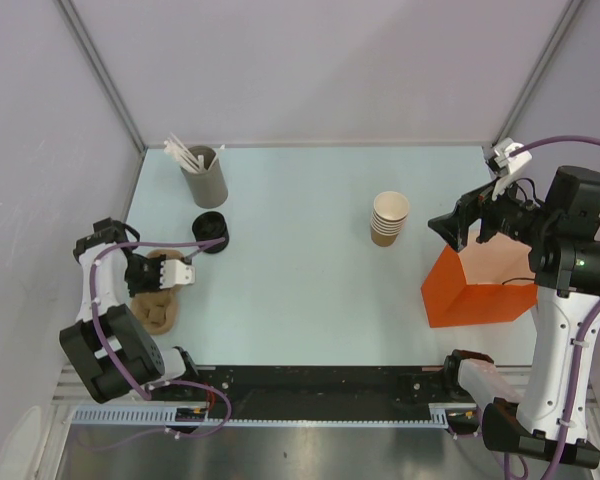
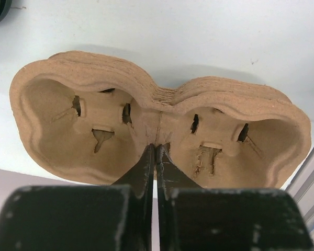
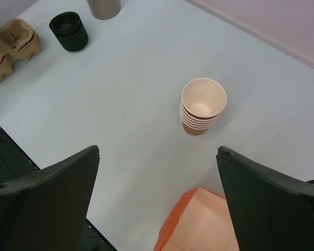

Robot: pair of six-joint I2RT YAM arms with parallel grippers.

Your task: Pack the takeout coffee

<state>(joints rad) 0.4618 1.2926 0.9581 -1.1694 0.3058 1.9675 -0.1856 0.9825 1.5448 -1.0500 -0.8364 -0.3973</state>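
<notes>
The left gripper (image 2: 156, 149) is being held low over a stack of brown moulded-pulp two-cup carriers (image 2: 225, 130). Its jaws are being pressed together at the top carrier's centre ridge, and whether pulp is being pinched between them cannot be told. The stack of lidless tan paper cups (image 1: 389, 218) is being taken as landmark. The carrier stack is being seen well to its left and nearer the arm bases. A stack of round black plastic lids (image 1: 211, 232) is lying left of the cups, and a grey cylindrical holder with white sticks (image 1: 204, 178) left and farther back. The right gripper (image 1: 458, 232) is being held just right of the cups, jaws spread wide, nothing between them, above an open orange paper bag (image 1: 475, 290) standing right of the cups on the pale blue table (image 1: 300, 300). The takeout coffee, one lidded cup, cannot be made out in any view.
</notes>
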